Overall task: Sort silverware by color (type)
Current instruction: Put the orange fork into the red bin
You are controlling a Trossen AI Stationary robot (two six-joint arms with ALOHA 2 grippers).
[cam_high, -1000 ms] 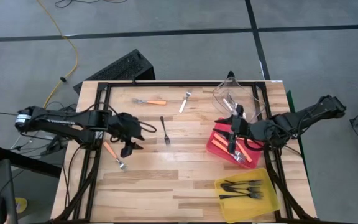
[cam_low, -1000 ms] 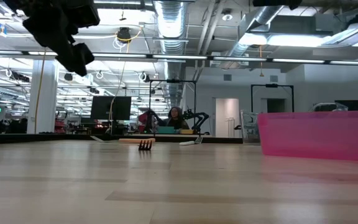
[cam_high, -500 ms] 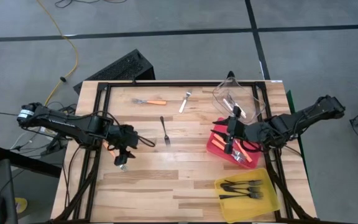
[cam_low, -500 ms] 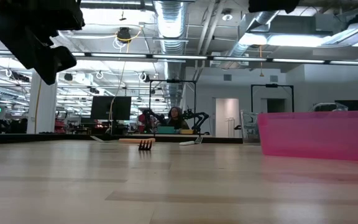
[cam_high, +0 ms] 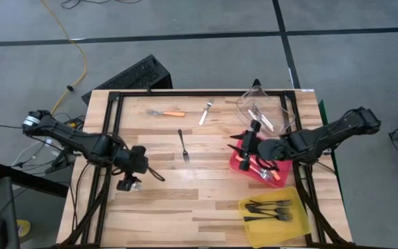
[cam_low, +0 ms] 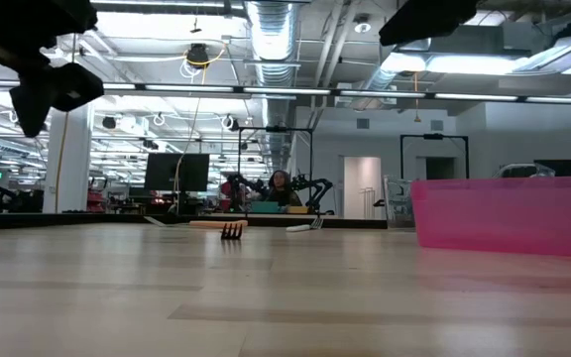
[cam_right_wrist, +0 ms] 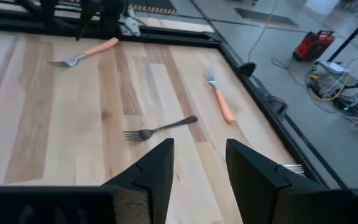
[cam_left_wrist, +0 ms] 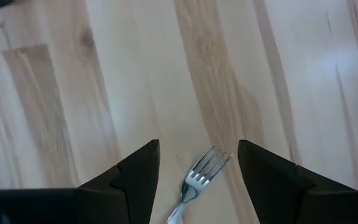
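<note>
High view is showing most forks already sorted: black ones lying in the yellow bin (cam_high: pixel 276 216), orange ones in the red bin (cam_high: pixel 244 163), pale ones in the clear bin (cam_high: pixel 262 111). Four are still waiting on the tabletop (cam_high: pixel 206 187): an orange fork (cam_high: pixel 166 113), a pale fork (cam_high: pixel 205 113), a black fork (cam_high: pixel 183 144), and one (cam_left_wrist: pixel 197 177) sitting between the left gripper's (cam_left_wrist: pixel 197 163) spread, empty fingers near the left edge. The right gripper (cam_high: pixel 245 146) is hanging released over the red bin. The middle is giving plenty of room.
</note>
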